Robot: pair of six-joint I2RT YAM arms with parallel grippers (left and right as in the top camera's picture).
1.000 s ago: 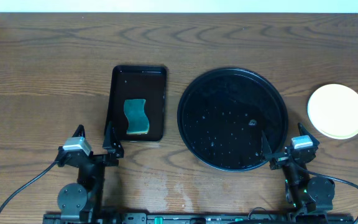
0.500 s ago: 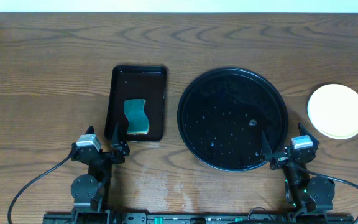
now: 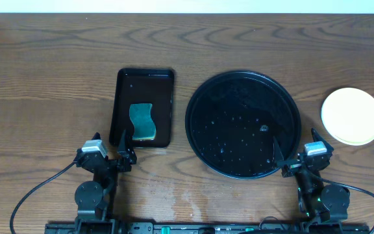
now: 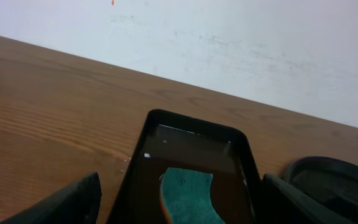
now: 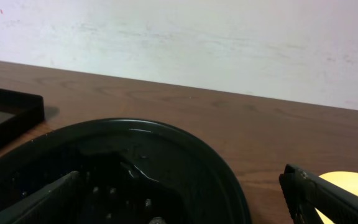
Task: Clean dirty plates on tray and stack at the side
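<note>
The round black tray (image 3: 243,123) sits at mid-table, wet with droplets, and no plate lies on it. A pale yellow plate (image 3: 352,116) rests on the wood to the tray's right; from above I cannot tell whether others lie beneath it. My left gripper (image 3: 110,138) is open at the near end of the small rectangular tray, holding nothing. My right gripper (image 3: 295,144) is open at the round tray's near right rim, also holding nothing. The right wrist view shows the tray's rim (image 5: 185,146) between my fingers and the plate's edge (image 5: 353,182) at far right.
A small rectangular black tray (image 3: 143,81) left of the round tray holds a teal sponge (image 3: 141,121). In the left wrist view the sponge (image 4: 188,190) lies straight ahead between my fingers (image 4: 73,199), with the round tray's edge (image 4: 334,174) at right. A white wall stands behind the table.
The left arm shifted a little to the right, toward the rectangular tray, then held still. The right arm, tray and plate have not moved.
</note>
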